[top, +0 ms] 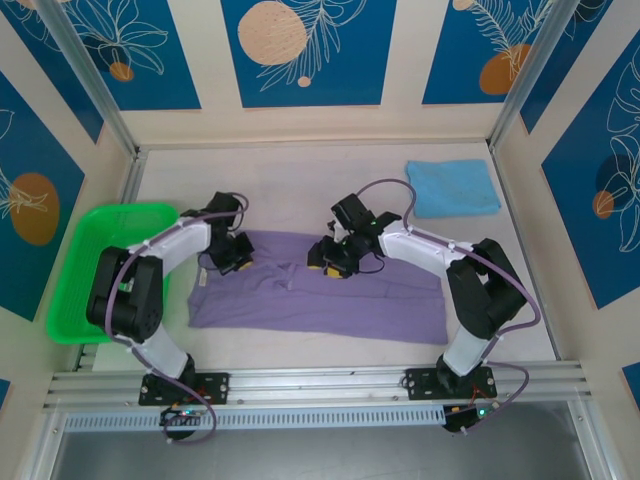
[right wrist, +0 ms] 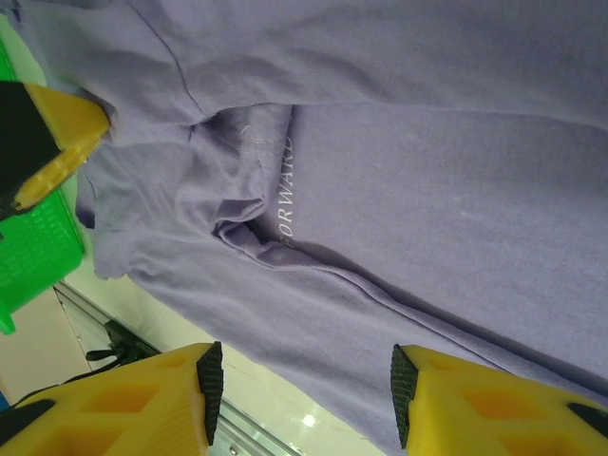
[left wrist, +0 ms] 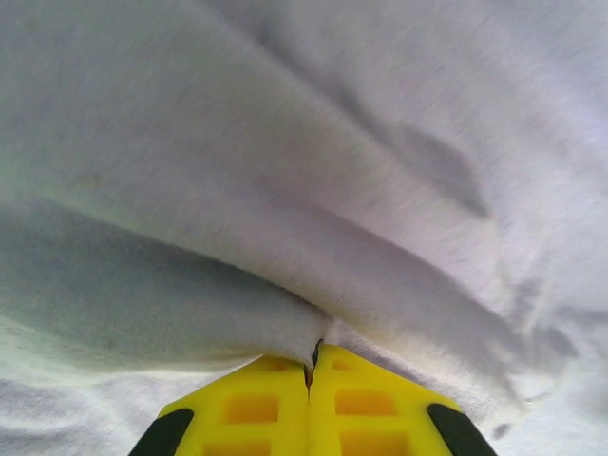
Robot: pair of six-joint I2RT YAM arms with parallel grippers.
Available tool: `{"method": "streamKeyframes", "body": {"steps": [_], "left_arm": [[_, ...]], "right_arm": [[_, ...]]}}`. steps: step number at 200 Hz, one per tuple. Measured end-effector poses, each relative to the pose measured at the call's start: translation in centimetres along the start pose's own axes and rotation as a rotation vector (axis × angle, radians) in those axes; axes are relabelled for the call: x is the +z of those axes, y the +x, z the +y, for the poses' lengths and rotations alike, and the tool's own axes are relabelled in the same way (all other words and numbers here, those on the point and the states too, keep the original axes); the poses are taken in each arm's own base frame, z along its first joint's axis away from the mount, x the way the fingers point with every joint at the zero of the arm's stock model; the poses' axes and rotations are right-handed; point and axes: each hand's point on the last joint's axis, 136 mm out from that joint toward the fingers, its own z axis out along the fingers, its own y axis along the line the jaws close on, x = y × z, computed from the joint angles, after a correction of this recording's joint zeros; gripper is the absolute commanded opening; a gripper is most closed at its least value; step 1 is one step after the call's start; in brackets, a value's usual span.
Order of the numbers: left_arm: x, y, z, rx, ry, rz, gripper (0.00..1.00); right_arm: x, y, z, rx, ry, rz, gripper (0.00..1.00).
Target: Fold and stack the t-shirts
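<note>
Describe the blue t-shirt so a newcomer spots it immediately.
Start at the white table and go to its far right corner. There lies the light blue t-shirt, alone. Unlike the lavender t-shirt spread out mid-table, it is a small folded rectangle.

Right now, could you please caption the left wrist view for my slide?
Left hand shut on a raised fold of the lavender t-shirt.

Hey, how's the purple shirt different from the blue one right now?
The purple shirt lies spread in a long wrinkled band mid-table; the blue shirt is a small folded rectangle at the far right corner. The left hand pinches the purple shirt; no hand touches the blue shirt. Both lie on the table.
</note>
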Motion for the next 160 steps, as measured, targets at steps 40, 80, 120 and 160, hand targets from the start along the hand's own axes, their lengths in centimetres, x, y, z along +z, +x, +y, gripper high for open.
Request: {"method": "streamKeyframes", "body": {"steps": [40,80,120,160], "left_arm": [[-0.1,-3.1,-3.5,0.029,0.038,0.063,0.05],[1.9,-4.2,-4.0,0.025,0.068,0.198,0.25],[0.8,-5.5,-4.6,0.040,0.090,0.212,0.64],[-1.7,-7.4,-5.1,0.056,0.109,0.138,0.66]], "right_arm": [[0.5,-0.7,0.5,0.035,-0.005,0.019,0.52],[1.5,-0.8,1.6,0.070,-0.050,0.077,0.43],[2.7,-2.0,4.3,0.099,-0.109,0.116,0.33],[4.6,-2.7,7.8,0.157,-0.116,0.161,0.36]]}}
